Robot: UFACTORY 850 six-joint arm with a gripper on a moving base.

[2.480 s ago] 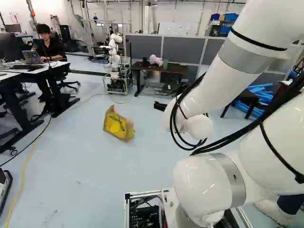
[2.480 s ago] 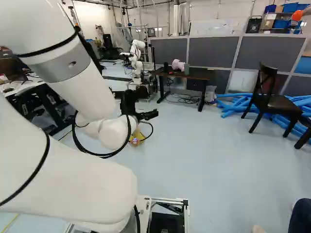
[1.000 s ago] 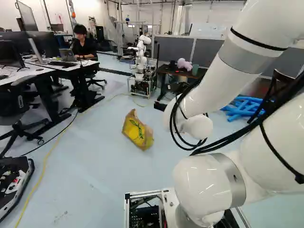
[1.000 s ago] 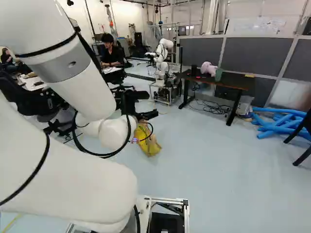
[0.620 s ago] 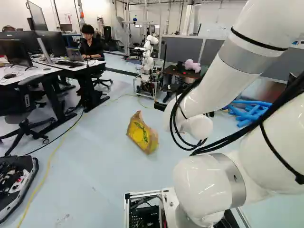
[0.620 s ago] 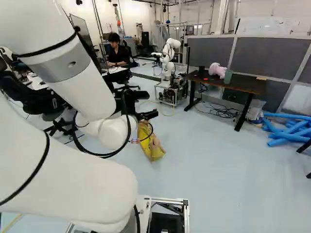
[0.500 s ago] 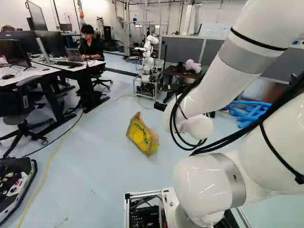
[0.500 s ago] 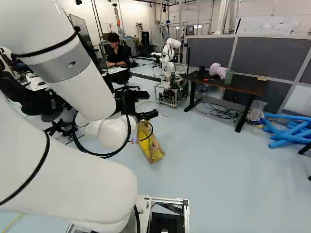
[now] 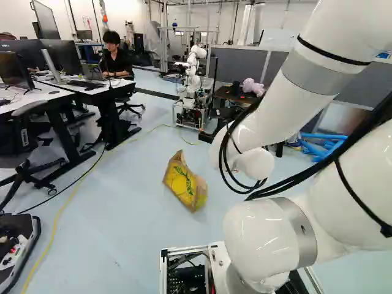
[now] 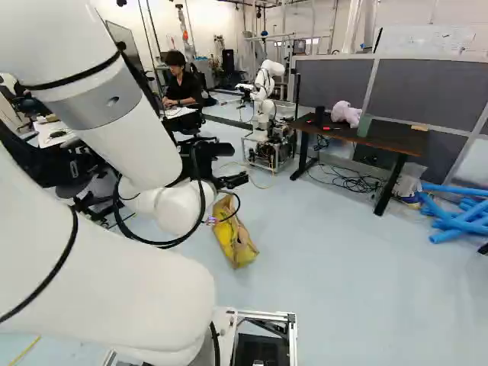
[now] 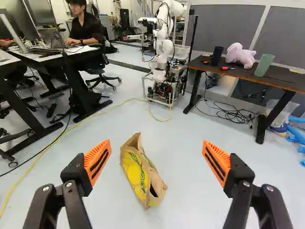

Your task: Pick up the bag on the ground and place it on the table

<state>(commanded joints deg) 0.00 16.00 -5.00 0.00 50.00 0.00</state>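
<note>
I am seeing a tan bag with a yellow front and green print, against a pale blue floor. My arm is showing white with a grey band; my black gripper is showing orange pads with dark slots. Far off, I am making out a dark brown table, a pink soft toy, a green cup and, right, blue tubes.

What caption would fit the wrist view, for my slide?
Open gripper facing a yellow-and-brown bag on the floor, with a dark table beyond.
</note>
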